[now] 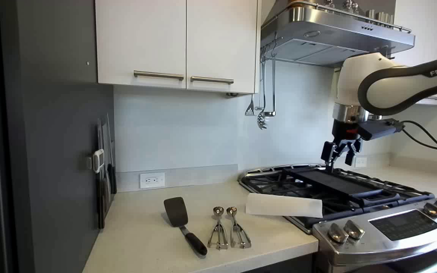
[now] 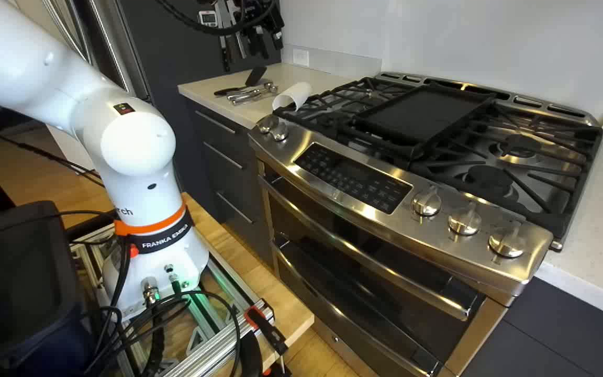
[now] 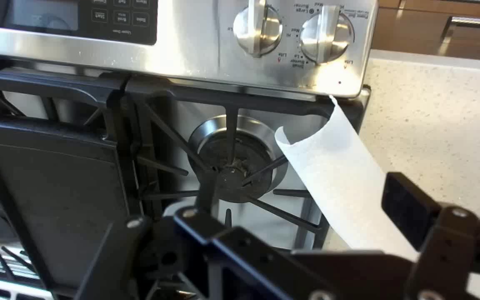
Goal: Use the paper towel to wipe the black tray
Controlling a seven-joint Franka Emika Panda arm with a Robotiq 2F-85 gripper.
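so the paper towel is lying slantwise over the edge of the stove, one end reaching over the grates and the rest stretching onto the counter, curling along its length. the gripper is hanging above the stove, apart from the paper towel, jaws standing wide with nothing between them. the black tray is sitting on the middle of the stove, waiting its turn.

i'm guessing the paper towel is going to be handling like basically nothing: feather-light, floppy, creasing easily, and probably skating around on the smooth counter if anything is nudging it. it's looking dry, so i'm not expecting it to be slipping out of a pinch. i'm leaning toward grabbing near the middle of its length, jaws straddling the long edges and squashing the curl. i'm steering clear of the end over the grates, where it could be snagging and tearing.
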